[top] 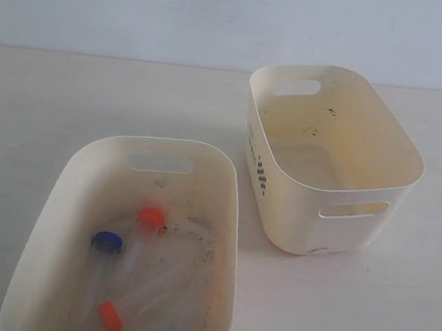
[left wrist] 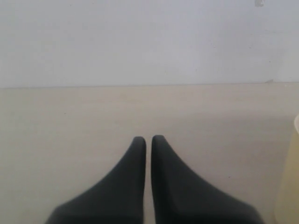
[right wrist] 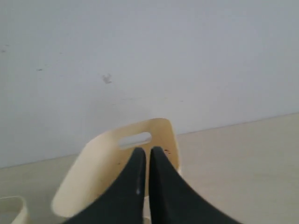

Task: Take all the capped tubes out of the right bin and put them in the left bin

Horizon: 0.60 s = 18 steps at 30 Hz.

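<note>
Clear plastic capped tubes (top: pixel 150 218), two with blue caps and two with orange, are seen lying on the speckled floor of the left bin (top: pixel 101 164), loosely crossed over one another. Behind the left bin and to its right, with a gap between them, the right bin (top: pixel 295 214) is set on the pale table (top: pixel 348 308), its dotted print turned toward the left bin. The left gripper (left wrist: pixel 148 140) and the right gripper (right wrist: pixel 147 151) are each shown with fingers drawn together and nothing held.
</note>
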{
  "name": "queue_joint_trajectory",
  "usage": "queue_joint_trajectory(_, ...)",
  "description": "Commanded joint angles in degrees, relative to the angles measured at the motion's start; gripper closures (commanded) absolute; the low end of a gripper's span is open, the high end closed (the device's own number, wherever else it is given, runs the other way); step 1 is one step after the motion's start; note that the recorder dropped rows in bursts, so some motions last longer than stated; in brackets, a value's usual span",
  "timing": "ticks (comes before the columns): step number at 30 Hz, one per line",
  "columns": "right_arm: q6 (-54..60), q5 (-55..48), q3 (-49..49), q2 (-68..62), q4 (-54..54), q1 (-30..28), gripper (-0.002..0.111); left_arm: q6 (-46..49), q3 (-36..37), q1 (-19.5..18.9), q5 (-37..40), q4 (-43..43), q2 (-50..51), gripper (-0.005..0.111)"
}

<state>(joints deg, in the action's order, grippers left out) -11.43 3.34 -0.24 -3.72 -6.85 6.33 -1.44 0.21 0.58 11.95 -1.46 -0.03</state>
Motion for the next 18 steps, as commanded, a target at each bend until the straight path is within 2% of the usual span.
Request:
queue_joint_trajectory(1, 1.1, -5.7, 0.2, 0.2, 0.6, -8.6, 0.106, -0.5, -0.2, 0.0, -0.4, 0.4, 0.0, 0.102)
queue_joint_trajectory(3, 1.1, -9.7, 0.2, 0.2, 0.6, -10.7, 0.106, -0.5, -0.2, 0.0, -0.4, 0.4, 0.0, 0.102)
queue_joint_trajectory(9, 1.2, -23.5, 0.2, 0.3, 1.2, -9.8, 0.106, -0.5, -0.2, 0.0, -0.4, 0.4, 0.0, 0.102)
queue_joint_trajectory(18, 2.9, -24.3, 0.2, 0.5, 1.2, -9.8, 0.106, -0.5, -0.2, 0.0, -0.4, 0.4, 0.0, 0.102)
